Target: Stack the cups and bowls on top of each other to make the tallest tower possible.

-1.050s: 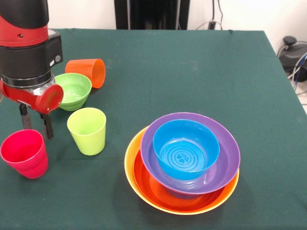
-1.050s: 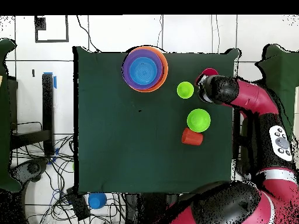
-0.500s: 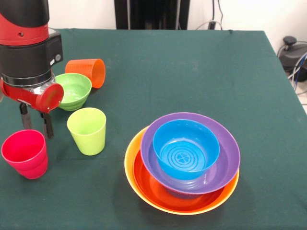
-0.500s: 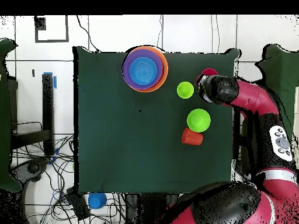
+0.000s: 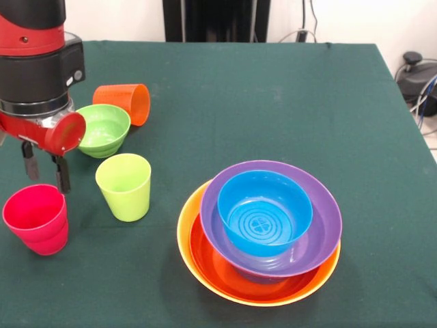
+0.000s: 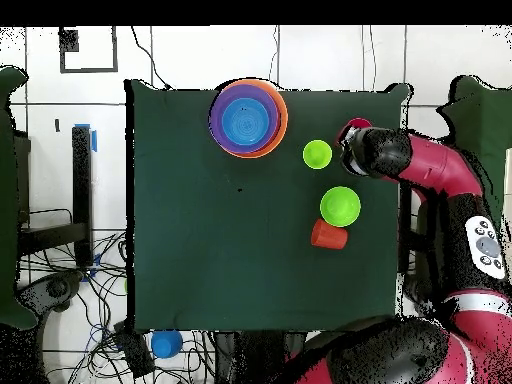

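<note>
- Pinkish-red cup [image 5: 35, 219]: upright, mouth up, at about 8 o'clock on the green table [image 5: 273, 96], near the left edge in the front view. In the overhead view only a sliver of it [image 6: 357, 125] shows beside the arm.
- Gripper [image 5: 44, 171]: hangs just above and behind the pinkish-red cup's far rim, at roughly 12 o'clock from that cup. Two dark fingers [image 5: 63, 175] point down with a gap between them; nothing sits in the gap and they touch no cup. Hand parted, empty.
- Red and black arm [image 5: 37, 61]: comes down at about 10 o'clock of the front view, covering the left edge of the small green bowl.
- Small green bowl [image 5: 104, 128]: upright, at 10 o'clock on the table, touching or nearly touching the orange cup behind it; cannot tell which.
- Orange cup [image 5: 124, 102]: lying on its side, mouth facing 3 o'clock.
- Lime green cup [image 5: 124, 185]: upright, mouth up, at 6 o'clock from the green bowl and 3 o'clock from the pinkish-red cup, apart from both.
- Tower [image 5: 263, 229]: at about 5 o'clock on the table, well apart from the cups. Yellow-orange bowl [image 5: 188, 239] at the bottom, red-orange bowl [image 5: 212, 263] nested in it, purple bowl [image 5: 324, 212] in that, blue bowl [image 5: 265, 212] on top, all mouth up.
- Second small blue bowl [image 6: 166, 343]: off the table, among the cables in the overhead view, at about 7 o'clock.
</note>
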